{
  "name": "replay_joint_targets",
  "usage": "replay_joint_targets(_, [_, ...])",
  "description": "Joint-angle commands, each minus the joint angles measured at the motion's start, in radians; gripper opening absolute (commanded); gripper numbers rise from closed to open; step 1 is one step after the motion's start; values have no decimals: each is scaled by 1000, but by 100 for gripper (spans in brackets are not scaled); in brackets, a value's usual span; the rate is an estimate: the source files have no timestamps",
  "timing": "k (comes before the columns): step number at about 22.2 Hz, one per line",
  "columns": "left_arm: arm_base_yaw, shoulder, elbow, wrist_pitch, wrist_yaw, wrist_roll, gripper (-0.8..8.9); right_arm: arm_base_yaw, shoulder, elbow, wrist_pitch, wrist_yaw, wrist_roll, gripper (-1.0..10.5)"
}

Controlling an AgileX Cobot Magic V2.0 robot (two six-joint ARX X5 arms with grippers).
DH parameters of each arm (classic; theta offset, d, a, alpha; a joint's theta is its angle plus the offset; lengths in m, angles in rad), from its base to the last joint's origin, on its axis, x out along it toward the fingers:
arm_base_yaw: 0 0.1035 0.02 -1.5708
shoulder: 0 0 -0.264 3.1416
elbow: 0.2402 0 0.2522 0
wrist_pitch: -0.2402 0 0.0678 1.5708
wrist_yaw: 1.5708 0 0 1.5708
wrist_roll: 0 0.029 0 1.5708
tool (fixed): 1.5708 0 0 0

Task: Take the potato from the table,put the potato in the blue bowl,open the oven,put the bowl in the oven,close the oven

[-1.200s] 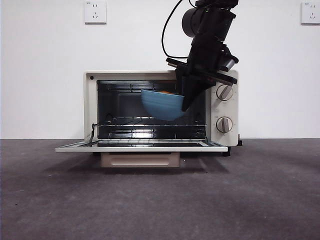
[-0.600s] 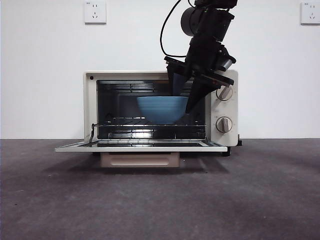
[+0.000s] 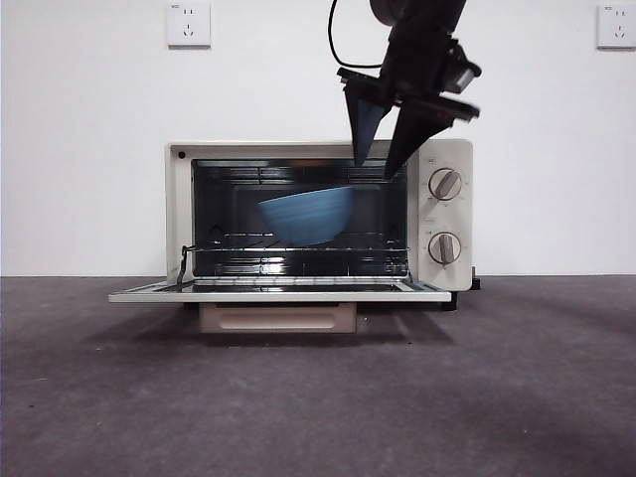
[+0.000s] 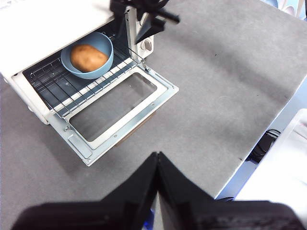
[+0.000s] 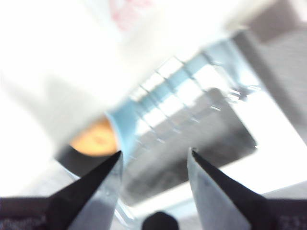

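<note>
The blue bowl (image 3: 303,217) rests slightly tilted on the wire rack inside the oven (image 3: 179,209), whose door (image 3: 278,293) lies flat open. In the left wrist view the potato (image 4: 88,57) lies in the blue bowl (image 4: 91,75). My right gripper (image 3: 376,164) hangs open above the oven's upper right front, clear of the bowl and holding nothing. Its blurred wrist view shows the potato (image 5: 96,139) and the bowl's rim (image 5: 122,129) beyond the spread right gripper (image 5: 156,152). High over the table (image 3: 318,397), my left gripper (image 4: 157,157) is shut and empty.
Two grey knobs (image 3: 445,184) sit on the oven's right panel, close to the right gripper. The beige handle (image 3: 278,318) hangs under the lowered door. The table's edge (image 4: 249,143) runs past the oven's door side. Wall sockets (image 3: 189,24) are behind.
The right gripper let go of the bowl and rose out of the oven mouth. The bowl moved a little left and now sits tilted on the rack.
</note>
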Motion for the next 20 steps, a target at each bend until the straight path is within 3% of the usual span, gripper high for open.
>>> replay_joint_targets(1, [-4,-5,-2,3,0,11,-5,3,13,18,-60,5,-92,226])
replay_joint_targets(4, [-4,-5,-2,3,0,11,-5,6,10,47,-60,-36,-183,225])
replay_joint_targets(8, [-4,-5,-2,3,0,5,-5,12,3,61,-60,-57,-237,225])
replay_joint_targets(16, [-4,4,-2,3,-1,-1,-5,11,-76,61,-61,-52,-431,215])
replay_joint_targets(20, [-2,35,-2,4,-1,-1,-5,32,-165,61,-61,26,-552,-7])
